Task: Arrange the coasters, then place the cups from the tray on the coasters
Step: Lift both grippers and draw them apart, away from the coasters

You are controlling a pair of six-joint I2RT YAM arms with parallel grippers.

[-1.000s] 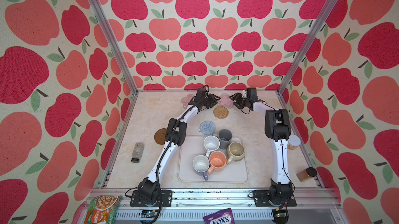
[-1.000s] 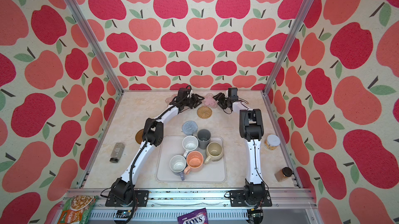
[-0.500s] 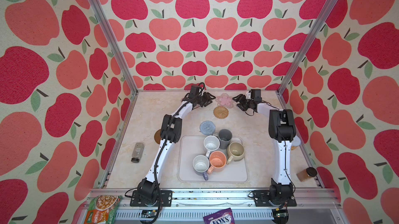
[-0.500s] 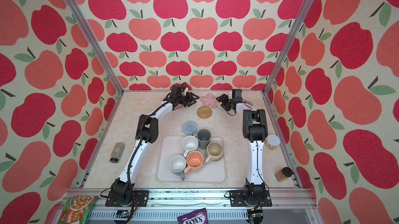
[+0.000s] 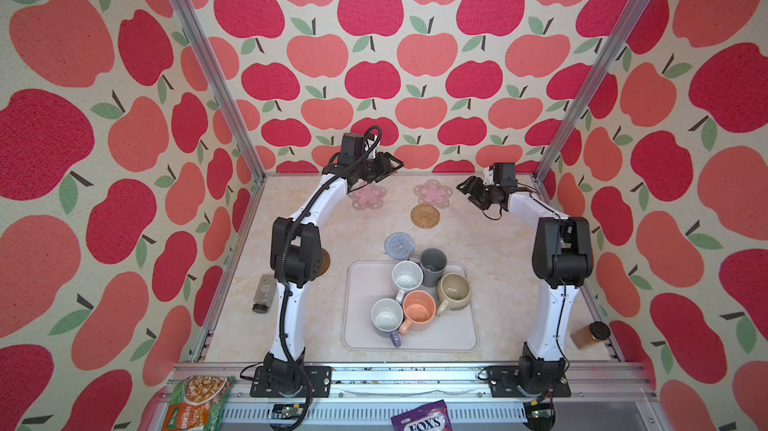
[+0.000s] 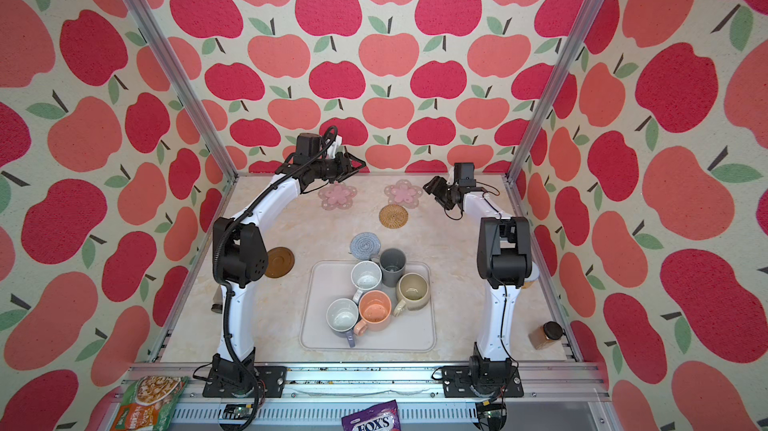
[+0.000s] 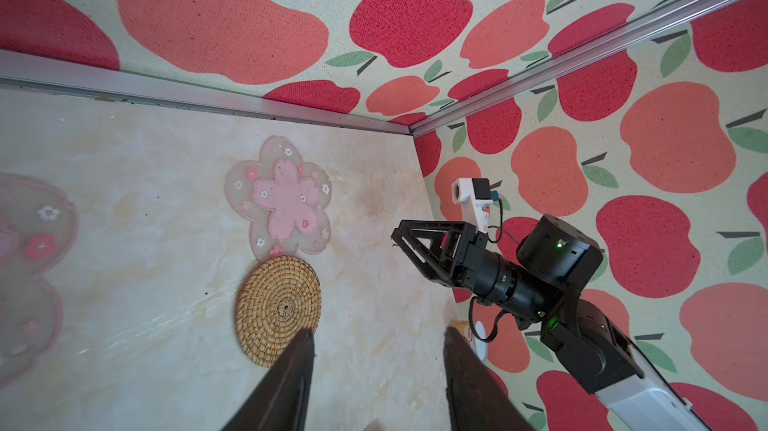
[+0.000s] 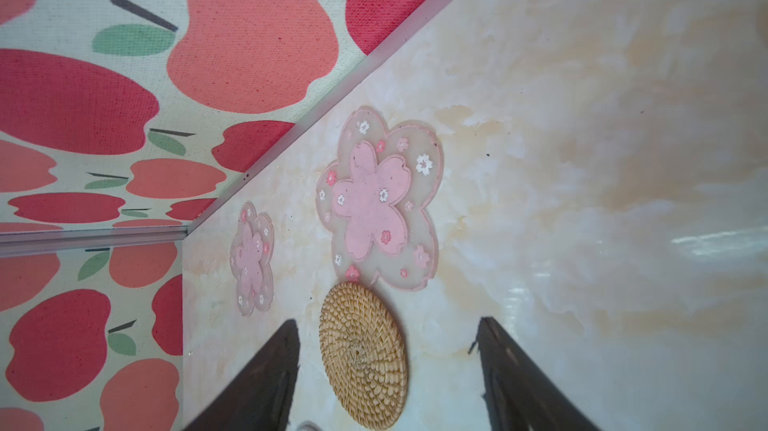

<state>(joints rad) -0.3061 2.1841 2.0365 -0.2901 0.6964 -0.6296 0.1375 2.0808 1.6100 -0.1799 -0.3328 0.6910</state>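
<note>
Where the near rail runs, a purple sweets bag [image 5: 419,418] reads "FOX'S", while the print on a green snack packet [image 5: 195,402] is too small to read. On the desk [image 5: 490,250], the tray [image 5: 457,337] holds all five cups bunched together: lavender-grey cup [image 5: 386,316], peach cup [image 5: 417,310], beige cup [image 5: 454,292], white cup [image 5: 407,277] and, farthest, dark grey cup [image 5: 433,265]. Just behind the tray lies the blue-grey coaster [image 5: 399,245]; the brown coaster [image 6: 279,262] sits by the left arm's elbow. Farther back, the rattan coaster [image 5: 425,215] lies just beside the right flower coaster [image 5: 432,194], well apart from the left flower coaster [image 5: 368,196]. The left end effector [image 5: 392,164] hangs raised, jaws moderately apart and empty. The right end effector [image 5: 466,192] gapes wider, also empty. A second ago both crowded the flower coasters; they have since drawn apart.
</note>
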